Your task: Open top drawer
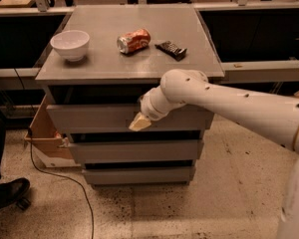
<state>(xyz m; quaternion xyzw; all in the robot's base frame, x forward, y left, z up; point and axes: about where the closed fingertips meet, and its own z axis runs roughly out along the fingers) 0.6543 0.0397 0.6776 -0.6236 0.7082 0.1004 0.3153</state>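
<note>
The top drawer (89,118) is the uppermost grey flat front of the cabinet, under the grey tabletop (139,66). A dark gap shows along its upper edge; its inside is hidden. My gripper (139,122) is on the end of the white arm (229,103), which reaches in from the right. Its beige tip rests against the drawer's front, near the middle and low on the panel. Two more grey drawer fronts (134,151) sit below it.
On the tabletop are a white bowl (70,44), a crushed orange can (133,40) and a dark snack bar (171,49). A cardboard box (42,133) stands left of the cabinet, with a black cable (65,178) on the floor and a dark shoe (7,193).
</note>
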